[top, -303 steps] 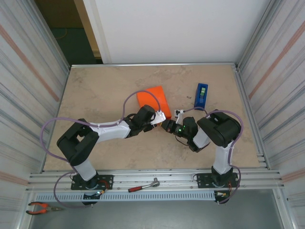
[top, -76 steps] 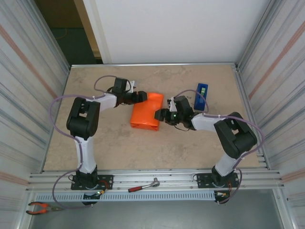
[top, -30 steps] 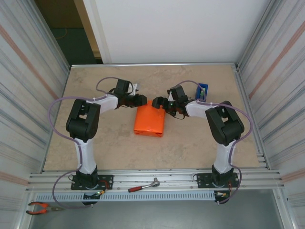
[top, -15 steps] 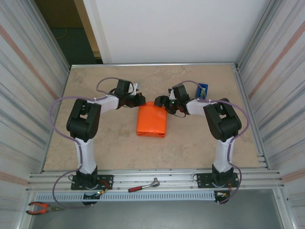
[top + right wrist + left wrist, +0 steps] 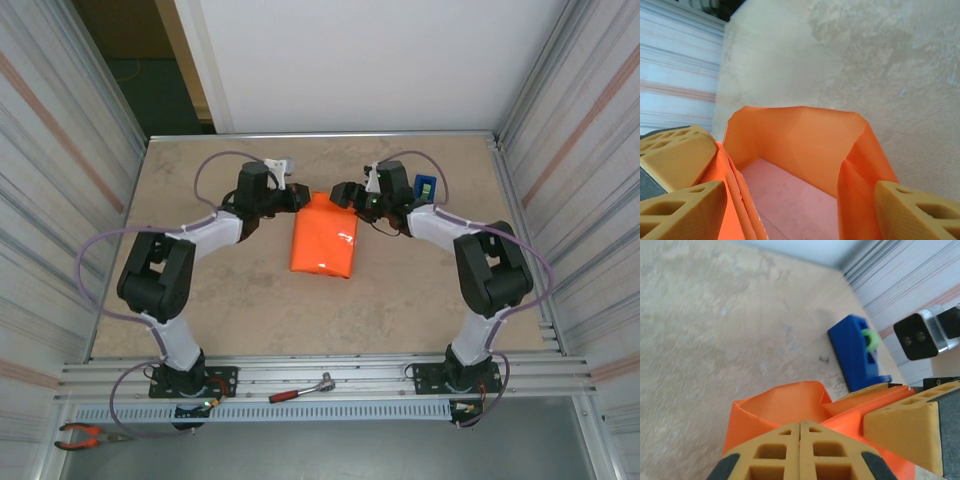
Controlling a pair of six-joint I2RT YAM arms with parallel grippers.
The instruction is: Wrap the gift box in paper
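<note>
While the left claw (image 5: pixel 800 432) is pressed together, the right claw (image 5: pixel 800 197) straddles the paper (image 5: pixel 325 240), spread.

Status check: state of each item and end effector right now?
paper: folded around the gift box, far end open.
gift box: inside the paper, pink showing at the open end.
left end effector: shut at that end.
right end effector: open, straddling it.
blue tape dispenser: on the table, untouched.

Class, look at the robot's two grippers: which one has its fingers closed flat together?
The left gripper: its fingers meet with no gap. The right gripper has them wide apart, straddling the open end of the bright orange paper sheet.
</note>
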